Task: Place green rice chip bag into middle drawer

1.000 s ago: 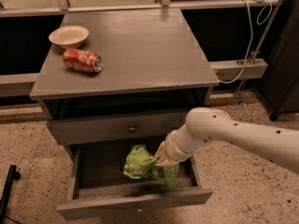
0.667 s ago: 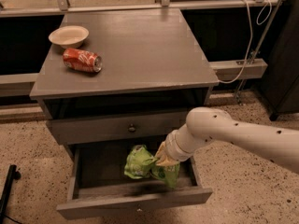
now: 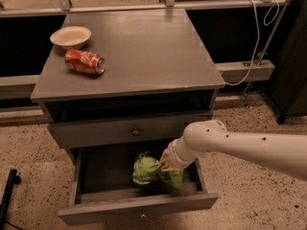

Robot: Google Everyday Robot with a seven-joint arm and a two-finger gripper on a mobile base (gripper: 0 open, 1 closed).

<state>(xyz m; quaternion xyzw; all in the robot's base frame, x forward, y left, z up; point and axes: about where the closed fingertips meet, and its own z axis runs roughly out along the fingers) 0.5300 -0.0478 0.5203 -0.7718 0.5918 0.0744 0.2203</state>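
The green rice chip bag [image 3: 147,168] is crumpled bright green and lies inside the pulled-out middle drawer [image 3: 136,209], toward its right half. My gripper [image 3: 168,169] reaches down into the drawer from the right on a white arm and sits at the bag's right end, touching it. The gripper's fingers show below the wrist. The drawer above with the round knob [image 3: 135,131] is closed.
A red soda can [image 3: 85,62] lies on its side on the grey cabinet top [image 3: 144,51], with a cream bowl [image 3: 70,36] behind it. A white cable [image 3: 259,37] hangs at the right. A black object [image 3: 7,190] stands on the speckled floor at lower left.
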